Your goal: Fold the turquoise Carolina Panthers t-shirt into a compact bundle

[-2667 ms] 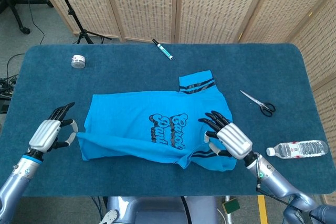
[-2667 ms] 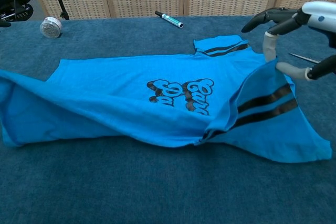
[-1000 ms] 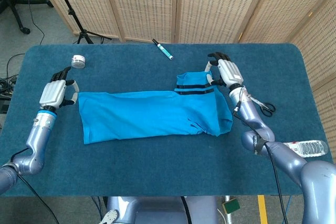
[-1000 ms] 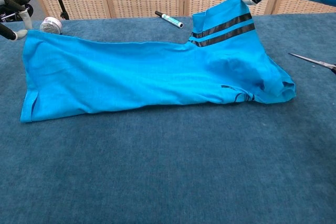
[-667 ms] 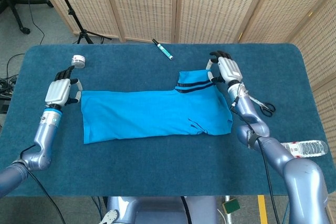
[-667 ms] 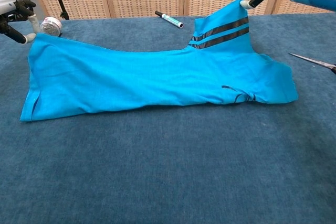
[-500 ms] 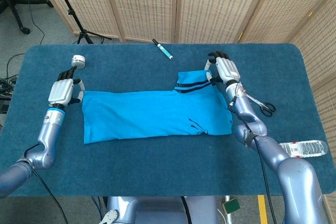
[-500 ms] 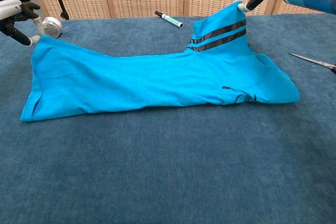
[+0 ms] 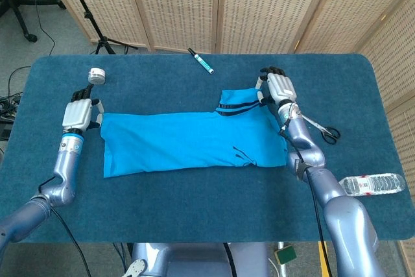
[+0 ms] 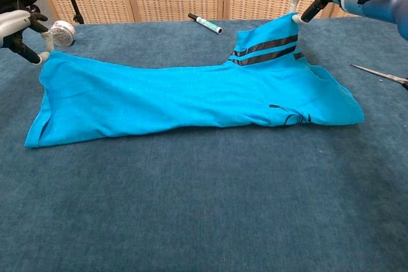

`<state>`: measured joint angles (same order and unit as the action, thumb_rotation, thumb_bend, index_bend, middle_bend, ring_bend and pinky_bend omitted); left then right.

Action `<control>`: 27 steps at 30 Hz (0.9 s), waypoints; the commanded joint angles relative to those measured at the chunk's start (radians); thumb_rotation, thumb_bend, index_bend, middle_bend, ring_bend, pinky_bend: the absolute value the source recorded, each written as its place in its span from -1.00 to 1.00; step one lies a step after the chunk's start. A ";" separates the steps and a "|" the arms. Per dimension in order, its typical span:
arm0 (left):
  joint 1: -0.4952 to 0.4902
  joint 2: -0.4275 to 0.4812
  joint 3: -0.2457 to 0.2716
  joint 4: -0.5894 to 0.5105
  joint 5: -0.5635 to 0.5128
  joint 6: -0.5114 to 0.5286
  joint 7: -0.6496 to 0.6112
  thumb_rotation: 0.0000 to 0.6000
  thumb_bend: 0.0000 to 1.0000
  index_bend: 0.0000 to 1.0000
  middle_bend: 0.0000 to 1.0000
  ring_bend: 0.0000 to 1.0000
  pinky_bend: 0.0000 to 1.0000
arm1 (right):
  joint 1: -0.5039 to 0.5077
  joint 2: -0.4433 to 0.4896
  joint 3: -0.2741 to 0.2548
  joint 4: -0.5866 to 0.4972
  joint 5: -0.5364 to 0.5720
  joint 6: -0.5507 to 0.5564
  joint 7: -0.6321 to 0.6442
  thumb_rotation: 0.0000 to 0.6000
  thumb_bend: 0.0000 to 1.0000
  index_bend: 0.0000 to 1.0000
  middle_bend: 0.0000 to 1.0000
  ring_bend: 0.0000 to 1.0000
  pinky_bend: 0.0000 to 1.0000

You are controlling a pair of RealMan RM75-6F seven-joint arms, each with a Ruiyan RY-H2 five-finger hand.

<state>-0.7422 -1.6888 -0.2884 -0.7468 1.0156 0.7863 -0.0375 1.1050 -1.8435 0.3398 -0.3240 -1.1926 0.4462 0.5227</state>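
**Folded shirt stretched between two pinching hands**

Spread lengthwise on the blue worktop (image 9: 194,212): turquoise t-shirt (image 9: 188,141), folded in half, far edge held up at both ends. Pinched at the left far corner by the left hand (image 9: 79,113), fingers (image 10: 43,42) closed on the cloth. Gripped at the striped sleeve (image 10: 264,49) by the right hand (image 9: 277,86), fingers closed on the sleeve's tip and lifting it off the worktop.

Seen only from the head: water bottle (image 9: 371,184) lying well out past the right fingers toward the near edge, and the whole pair of scissors (image 9: 318,128) just outward of the right forearm. Shown from the chest as no more than the blades and the start of a handle at the frame edge. Plainer from the chest: sleeve tented upward, a scrap of black print (image 10: 287,118) peeking out at the near fold. In both views: marker (image 9: 201,61) beyond the fingers, tape roll (image 9: 96,75) just beyond the left fingers.

Against 2.7 s ago: print then face-up and hands at the near side; now carried over to the far side, print hidden inside the fold. Against 0.5 s ago: hardly any change, sleeve slightly lower.
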 commanded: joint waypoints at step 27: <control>0.053 0.069 0.006 -0.103 0.101 0.088 -0.072 1.00 -0.37 -1.00 -1.00 -1.00 -1.00 | -0.065 0.088 -0.014 -0.123 -0.039 0.109 -0.019 1.00 -1.00 -1.00 -1.00 -1.00 -0.96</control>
<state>-0.7032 -1.6403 -0.2890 -0.8235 1.1008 0.8606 -0.0971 1.0641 -1.7890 0.3278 -0.3967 -1.2257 0.5186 0.5161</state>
